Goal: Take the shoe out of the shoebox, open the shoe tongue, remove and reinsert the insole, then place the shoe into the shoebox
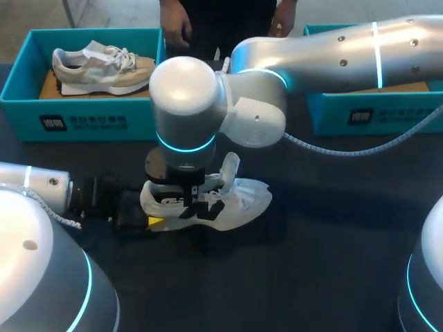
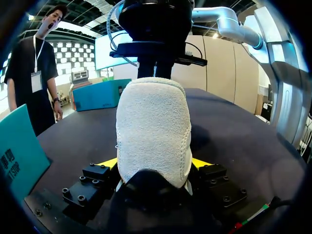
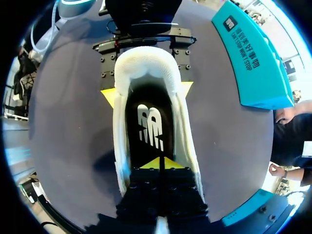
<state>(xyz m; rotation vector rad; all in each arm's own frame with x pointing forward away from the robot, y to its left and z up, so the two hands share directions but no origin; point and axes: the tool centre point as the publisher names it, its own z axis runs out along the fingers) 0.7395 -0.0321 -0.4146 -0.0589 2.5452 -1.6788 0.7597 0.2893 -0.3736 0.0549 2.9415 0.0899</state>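
left claw (image 2: 155, 165) grasps the shoe (image 1: 239, 199) at its heel, steadying it on the surface (image 1: 325, 242) so right claw (image 3: 160, 164), clenched, can work the insole (image 3: 148, 122)

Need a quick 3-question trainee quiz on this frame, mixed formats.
1. True or false: a second shoe lies in a teal shoebox.
2. Which part of the white shoe on the table does the left gripper clamp? A) toe B) heel C) laces
3. Fill in: the right gripper has its tips inside the white shoe, on the ____.
Key: 1 true; 2 B; 3 insole.
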